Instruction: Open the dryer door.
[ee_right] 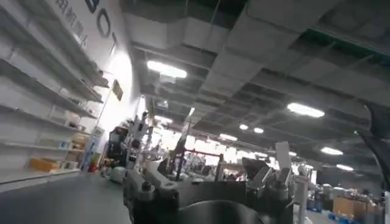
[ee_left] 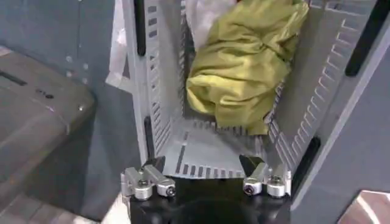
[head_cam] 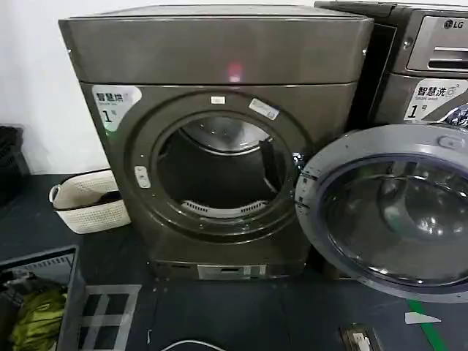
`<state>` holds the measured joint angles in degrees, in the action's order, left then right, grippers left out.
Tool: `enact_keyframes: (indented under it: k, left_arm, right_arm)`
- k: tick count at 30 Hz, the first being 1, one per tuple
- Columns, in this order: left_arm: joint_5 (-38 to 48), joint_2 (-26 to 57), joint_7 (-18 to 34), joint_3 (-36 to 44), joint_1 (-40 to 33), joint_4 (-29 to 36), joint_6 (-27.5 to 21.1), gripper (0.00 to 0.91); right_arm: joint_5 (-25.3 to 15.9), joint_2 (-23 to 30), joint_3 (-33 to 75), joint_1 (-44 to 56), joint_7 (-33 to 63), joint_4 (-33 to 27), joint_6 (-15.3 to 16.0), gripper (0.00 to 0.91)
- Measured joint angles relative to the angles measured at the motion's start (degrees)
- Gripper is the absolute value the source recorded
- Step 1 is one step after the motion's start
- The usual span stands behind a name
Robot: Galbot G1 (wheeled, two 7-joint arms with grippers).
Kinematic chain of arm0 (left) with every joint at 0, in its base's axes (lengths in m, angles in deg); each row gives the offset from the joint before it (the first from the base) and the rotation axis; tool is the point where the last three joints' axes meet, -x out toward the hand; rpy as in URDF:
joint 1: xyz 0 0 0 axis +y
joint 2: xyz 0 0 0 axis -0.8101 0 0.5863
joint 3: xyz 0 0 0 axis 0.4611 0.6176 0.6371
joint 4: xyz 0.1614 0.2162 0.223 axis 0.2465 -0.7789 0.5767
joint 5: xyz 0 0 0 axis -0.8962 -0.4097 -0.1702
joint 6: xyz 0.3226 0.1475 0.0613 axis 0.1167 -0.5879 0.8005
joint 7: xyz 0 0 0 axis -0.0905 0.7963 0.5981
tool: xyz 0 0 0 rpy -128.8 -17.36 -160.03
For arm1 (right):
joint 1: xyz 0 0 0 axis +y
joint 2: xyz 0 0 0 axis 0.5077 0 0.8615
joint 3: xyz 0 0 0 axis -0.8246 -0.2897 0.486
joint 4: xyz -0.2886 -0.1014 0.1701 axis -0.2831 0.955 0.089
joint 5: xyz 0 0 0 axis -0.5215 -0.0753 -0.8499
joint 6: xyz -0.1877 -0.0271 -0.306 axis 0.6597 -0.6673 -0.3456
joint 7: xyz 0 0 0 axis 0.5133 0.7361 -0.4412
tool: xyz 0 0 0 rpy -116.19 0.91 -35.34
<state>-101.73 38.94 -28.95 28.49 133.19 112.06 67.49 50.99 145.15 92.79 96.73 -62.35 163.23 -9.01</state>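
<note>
Dryer door (head_cam: 395,212) already swung wide to the right of the dryer (head_cam: 219,131); left gripper (ee_left: 207,182) spread empty over grey basket (ee_left: 164,91), right gripper (ee_right: 210,185) spread; risk: door drifting shut.

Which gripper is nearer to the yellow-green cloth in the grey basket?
Left. The left gripper hangs just over the basket, facing the cloth; the right gripper faces the ceiling, away from it.

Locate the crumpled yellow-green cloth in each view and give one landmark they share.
Head view: crumpled yellow-green cloth at lower left, inside the grey slotted plastic basket.
Left wrist view: the cloth lies in the basket, beyond the left gripper.
Right wrist view: not in it.
Shared landmark: the basket.
</note>
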Motion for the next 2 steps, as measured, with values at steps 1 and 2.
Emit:
enact_keyframes:
  k: [1, 2]
  left_arm:
    - [0.0, 0.0, 0.0, 0.0, 0.1, -0.1, 0.0, 0.907]
    - [0.0, -0.1, 0.0, 0.0, 0.1, -0.1, 0.0, 0.907]
  right_arm:
    - [0.0, 0.1, 0.0, 0.0, 0.0, 0.1, 0.0, 0.907]
    - [0.0, 0.3, -0.1, 0.1, 0.0, 0.3, 0.0, 0.907]
